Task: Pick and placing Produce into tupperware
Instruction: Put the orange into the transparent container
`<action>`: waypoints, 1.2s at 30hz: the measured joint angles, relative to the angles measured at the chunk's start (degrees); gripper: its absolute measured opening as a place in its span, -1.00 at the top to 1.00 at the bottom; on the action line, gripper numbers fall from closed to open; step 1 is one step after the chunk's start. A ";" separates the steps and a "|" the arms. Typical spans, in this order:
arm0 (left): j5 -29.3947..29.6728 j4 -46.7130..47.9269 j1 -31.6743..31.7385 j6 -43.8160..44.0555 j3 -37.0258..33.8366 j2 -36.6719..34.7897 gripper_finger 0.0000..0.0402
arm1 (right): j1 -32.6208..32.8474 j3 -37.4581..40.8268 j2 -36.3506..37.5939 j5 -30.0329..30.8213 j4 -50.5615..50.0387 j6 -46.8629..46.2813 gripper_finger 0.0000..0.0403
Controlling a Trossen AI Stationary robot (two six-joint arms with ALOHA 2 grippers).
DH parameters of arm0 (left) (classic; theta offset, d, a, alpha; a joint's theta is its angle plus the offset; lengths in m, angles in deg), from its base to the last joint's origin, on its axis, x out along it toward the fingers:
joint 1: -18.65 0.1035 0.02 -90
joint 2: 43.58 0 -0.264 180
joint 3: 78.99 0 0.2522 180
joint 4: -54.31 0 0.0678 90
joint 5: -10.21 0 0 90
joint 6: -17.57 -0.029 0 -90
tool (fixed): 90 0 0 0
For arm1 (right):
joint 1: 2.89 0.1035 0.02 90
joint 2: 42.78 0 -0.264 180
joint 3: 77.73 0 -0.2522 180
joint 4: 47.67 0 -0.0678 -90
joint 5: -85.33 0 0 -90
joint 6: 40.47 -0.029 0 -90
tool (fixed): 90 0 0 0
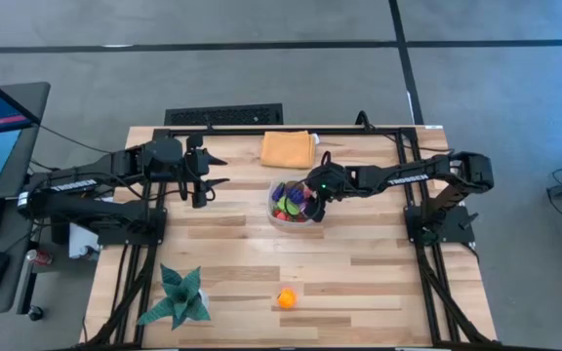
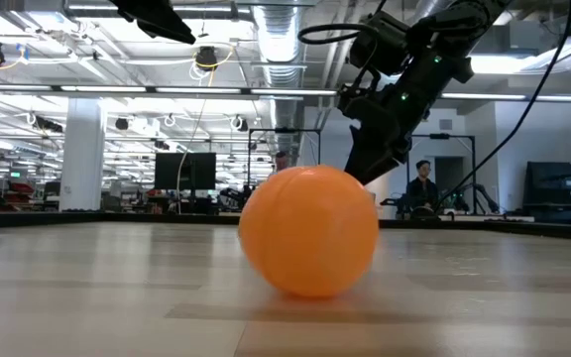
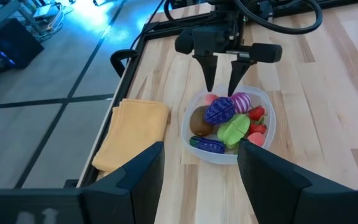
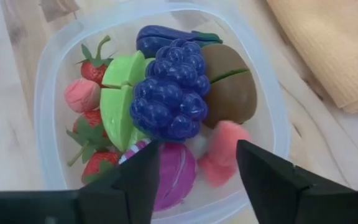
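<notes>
The tupperware [image 1: 292, 207] sits just right of the middle of the high view, on the desk [image 1: 379, 283], directly below the folded orange cloth [image 1: 289, 149] and close to it without touching. It is packed with produce: in the right wrist view a bunch of dark blue grapes [image 4: 169, 96] lies in the centre, a brown kiwi [image 4: 232, 87] to its right, a split green piece [image 4: 123, 96] to its left, a dark eggplant [image 4: 166, 37] along the upper rim, strawberries [image 4: 92, 65] at the left wall, a pale pink piece [image 4: 81, 94] beside them, a magenta onion [image 4: 173, 174] at the lower edge and another pink piece [image 4: 222, 152] to its right.

The right pincer [image 1: 316, 203] hangs over the tupperware's right side in the high view. From the left wrist view its two fingers [image 3: 207, 71] slant down toward the produce, spread apart with nothing between them, tips just above the pile.

The left pincer [image 1: 206, 183] hovers left of centre in the high view, well apart from the tupperware, its fingers parted and empty.

One orange ball [image 1: 286, 298] lies alone on the desk in the lower middle of the high view, well apart from the tupperware; it fills the centre of the low view. A green spiky plant [image 1: 177, 297] stands at the lower left.
</notes>
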 joint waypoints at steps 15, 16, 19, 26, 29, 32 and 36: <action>0.72 -0.21 0.02 -0.02 0.00 0.00 0.03 | 9.11 -0.02 13.88 -8.48 -4.71 -3.05 -0.19; 0.72 -0.24 0.02 -0.02 0.00 0.00 0.03 | 10.52 -0.02 14.60 -8.54 -4.37 -3.79 -0.19; -0.71 -0.22 0.02 0.00 0.00 0.00 0.03 | 14.56 -0.04 15.39 -8.65 -4.29 -6.87 -0.19; -3.43 -0.04 -0.02 -0.85 0.00 0.02 0.03 | 23.39 -0.20 12.20 -8.62 4.97 -15.52 -0.19; -3.43 -0.06 -0.01 -2.75 0.00 -0.01 0.03 | 26.47 -0.62 8.37 -8.42 9.55 -17.74 -0.19; -4.06 0.09 0.00 -4.57 0.00 0.03 0.03 | 28.96 -3.18 3.30 -8.46 10.00 -18.65 -0.19; -6.21 0.52 0.02 -5.39 0.00 0.07 0.03 | 31.04 -8.56 -3.38 -9.34 10.07 -16.54 -0.19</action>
